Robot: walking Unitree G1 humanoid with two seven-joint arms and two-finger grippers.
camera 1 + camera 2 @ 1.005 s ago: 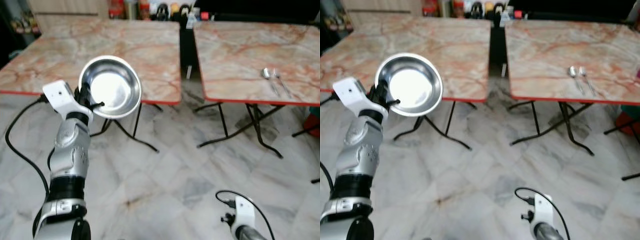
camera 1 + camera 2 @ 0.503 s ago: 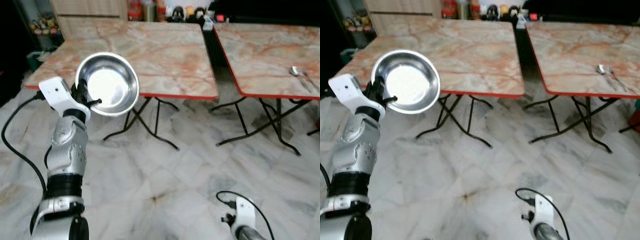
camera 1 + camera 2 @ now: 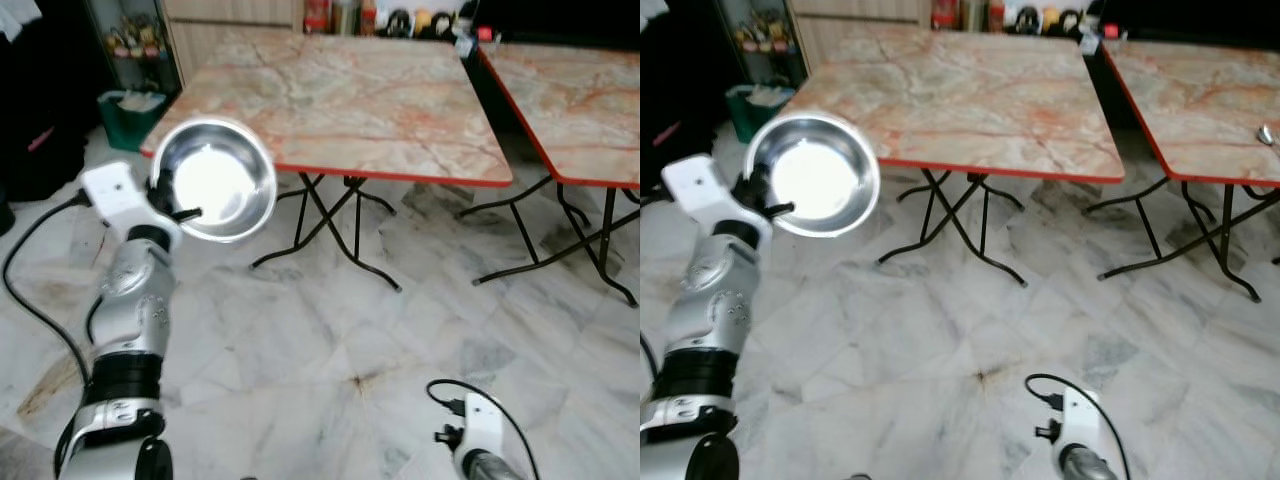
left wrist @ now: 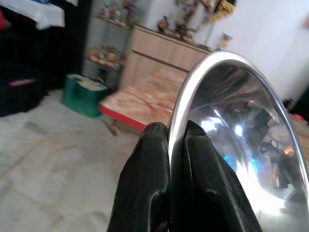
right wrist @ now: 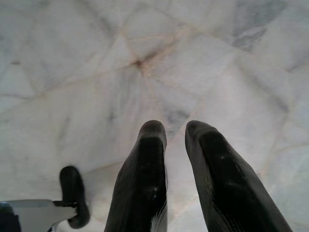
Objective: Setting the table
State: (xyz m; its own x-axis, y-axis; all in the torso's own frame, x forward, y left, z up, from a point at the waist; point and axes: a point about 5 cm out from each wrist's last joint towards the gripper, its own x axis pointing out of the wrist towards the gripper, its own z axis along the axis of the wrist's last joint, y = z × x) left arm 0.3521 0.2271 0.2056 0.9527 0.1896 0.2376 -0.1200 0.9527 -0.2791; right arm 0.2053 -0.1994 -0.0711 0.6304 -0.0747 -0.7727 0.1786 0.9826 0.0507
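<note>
The task looked barely begun: the near table (image 3: 350,100) stood bare, while the bowl (image 3: 215,180) was in the air, short of the table's left corner and not yet set down. The left gripper (image 4: 176,145) carried it by the rim, one finger on each side, clamped tight. The right gripper (image 5: 176,140) hung idle over the floor (image 3: 330,330), fingers slightly apart, holding nothing.

Underfoot, pale grey-veined marble floor (image 3: 300,350) with brownish seams. Far left, a green bin (image 3: 135,112) holding something pale, just beside a dark bulky heap (image 3: 45,150). Behind the bin, a dark shelf (image 3: 135,45) crowded with small trinkets; next to it a light wooden cabinet (image 3: 235,25). Further right, bottles and jars (image 3: 345,15) in a row
</note>
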